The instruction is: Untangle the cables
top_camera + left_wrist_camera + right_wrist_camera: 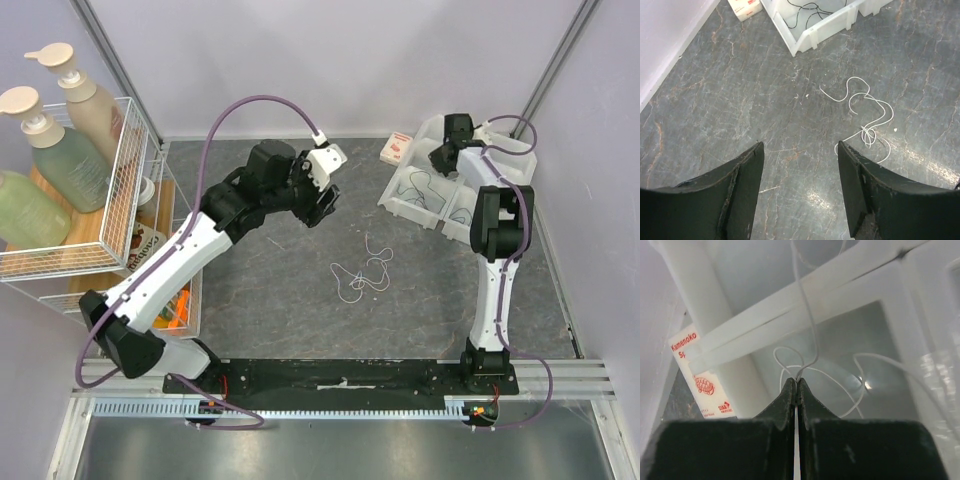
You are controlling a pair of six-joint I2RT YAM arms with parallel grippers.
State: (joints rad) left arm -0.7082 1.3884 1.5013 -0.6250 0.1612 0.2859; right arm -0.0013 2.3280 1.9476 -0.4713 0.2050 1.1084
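White cable (814, 332) in right gripper (796, 381)

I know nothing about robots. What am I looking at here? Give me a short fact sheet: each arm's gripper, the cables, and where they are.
left gripper: open, empty, above bare table
right gripper: shut on a thin white cable, at the bins
tangle: white, knotted, lying on the table between the arms, nothing touching it
dark cables: lying loose in two bins
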